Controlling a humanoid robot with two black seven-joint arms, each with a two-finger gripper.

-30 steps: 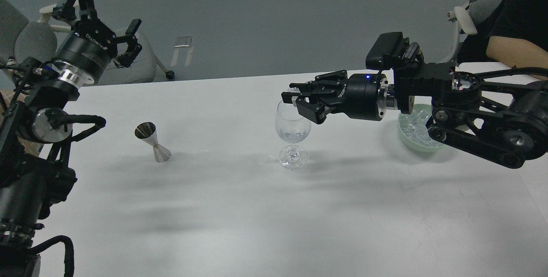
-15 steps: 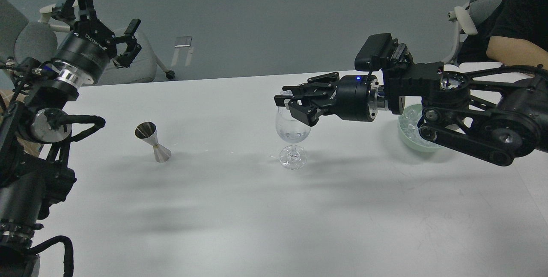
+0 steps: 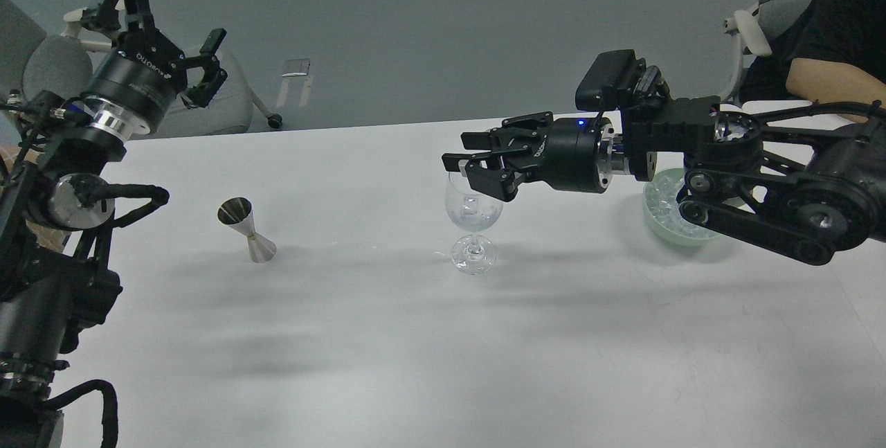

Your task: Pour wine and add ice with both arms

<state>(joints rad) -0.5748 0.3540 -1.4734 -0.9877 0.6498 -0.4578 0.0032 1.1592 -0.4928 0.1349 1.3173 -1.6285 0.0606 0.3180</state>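
My right hand [image 3: 462,159] hangs open just above the wine glass [image 3: 473,209], one ice cube [image 3: 473,206] in its bowl below.

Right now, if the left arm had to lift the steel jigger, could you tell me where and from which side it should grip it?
Grip the jigger at its narrow waist, coming from its left side. It stands upright on the table, an hourglass shape whose flaring cones above and below should keep closed fingers from slipping. The left gripper is open and raised well clear.
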